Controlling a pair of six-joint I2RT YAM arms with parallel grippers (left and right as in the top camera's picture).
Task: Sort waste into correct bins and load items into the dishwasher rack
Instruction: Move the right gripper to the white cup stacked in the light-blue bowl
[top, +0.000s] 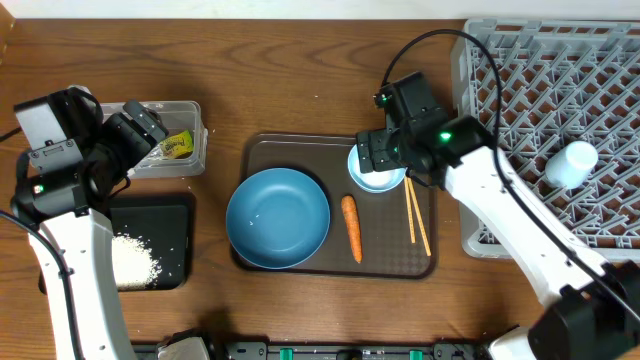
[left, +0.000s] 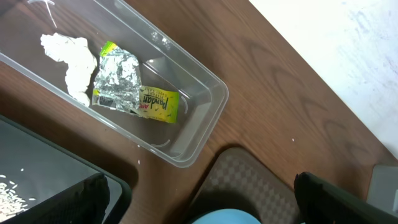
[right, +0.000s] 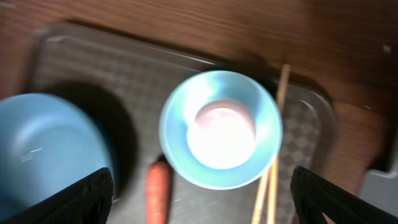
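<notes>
On the worktop (top: 300, 80), wrapper (left: 69, 59), packet (left: 158, 104), rice (top: 132, 260) and one cup (top: 572, 163) are put away, but carrot (top: 351, 228), big bowl (top: 278, 218), small bowl (right: 221, 127) and chopsticks (top: 415, 215) wait; both jaws are open, empty.

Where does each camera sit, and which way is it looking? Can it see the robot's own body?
Overhead: above the table, looking straight down; left arm and right arm show.
Left wrist: on the left arm, looking down at the tub; the open left tool shows at the bottom.
Right wrist: on the right arm, looking straight down at the small bowl; the open right tool shows at the bottom.
Shared: overhead and right wrist both show the small bowl, carrot and chopsticks.
</notes>
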